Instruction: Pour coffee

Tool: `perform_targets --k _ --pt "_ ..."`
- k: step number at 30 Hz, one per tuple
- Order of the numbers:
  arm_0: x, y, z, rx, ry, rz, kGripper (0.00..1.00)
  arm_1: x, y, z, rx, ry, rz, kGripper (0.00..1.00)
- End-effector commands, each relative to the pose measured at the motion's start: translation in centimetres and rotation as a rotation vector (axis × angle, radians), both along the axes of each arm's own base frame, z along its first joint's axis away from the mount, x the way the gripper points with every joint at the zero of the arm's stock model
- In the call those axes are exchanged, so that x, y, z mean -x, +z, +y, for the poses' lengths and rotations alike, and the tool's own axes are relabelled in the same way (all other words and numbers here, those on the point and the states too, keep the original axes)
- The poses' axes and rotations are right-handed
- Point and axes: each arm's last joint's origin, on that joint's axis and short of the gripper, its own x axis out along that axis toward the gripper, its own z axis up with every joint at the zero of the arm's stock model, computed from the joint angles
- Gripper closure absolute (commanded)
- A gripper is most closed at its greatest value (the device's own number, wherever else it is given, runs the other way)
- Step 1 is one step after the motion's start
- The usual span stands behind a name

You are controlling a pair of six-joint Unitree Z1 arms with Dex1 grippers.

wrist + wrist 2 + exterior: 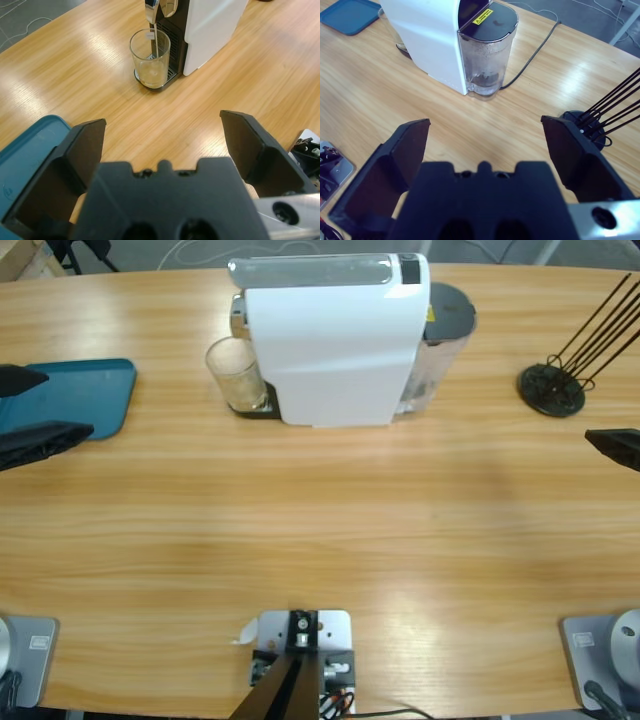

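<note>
A clear glass [150,57] stands on the drip tray under the spout of the white coffee machine [335,340]. A thin pale stream falls from the spout into the glass, and a shallow layer of pale coffee [150,76] lies at the bottom. My left gripper [162,120] is open and holds nothing. It hovers at the table's left edge, well short of the glass and partly over the blue tray [95,395]. My right gripper [485,121] is also open and holds nothing, and it faces the machine's water tank [485,60] from the table's right side.
A black stand with long thin rods [552,388] sits at the back right, close to my right gripper. A black cable [532,52] runs from behind the machine. Bare wooden tabletop [320,530] stretches in front of the machine.
</note>
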Motion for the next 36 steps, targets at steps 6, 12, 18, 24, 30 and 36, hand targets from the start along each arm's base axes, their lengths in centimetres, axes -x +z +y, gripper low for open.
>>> perform_targets --k 6,12,18,24,30,36 --pt "0.09 -1.47 0.19 -0.003 0.016 0.031 0.000 0.22 -0.98 -0.02 0.004 0.015 0.020 0.000" --pt "0.11 -1.48 0.20 0.000 0.016 0.025 0.000 0.10 -1.02 0.08 0.006 0.017 0.026 0.000" --pt "0.26 -1.47 0.32 0.007 0.015 0.015 0.000 -0.08 -1.03 0.22 0.004 0.013 0.040 0.000" --pt "0.24 -1.68 0.29 0.009 0.015 0.016 0.000 0.03 -1.01 0.16 -0.002 0.015 0.039 0.000" --pt "0.24 -1.68 0.29 0.009 0.015 0.016 0.000 0.09 -0.97 0.07 -0.007 0.006 0.036 0.000" --pt "0.27 -1.71 0.32 0.010 0.018 0.016 0.000 0.07 -1.01 0.11 -0.006 0.009 0.041 0.000"
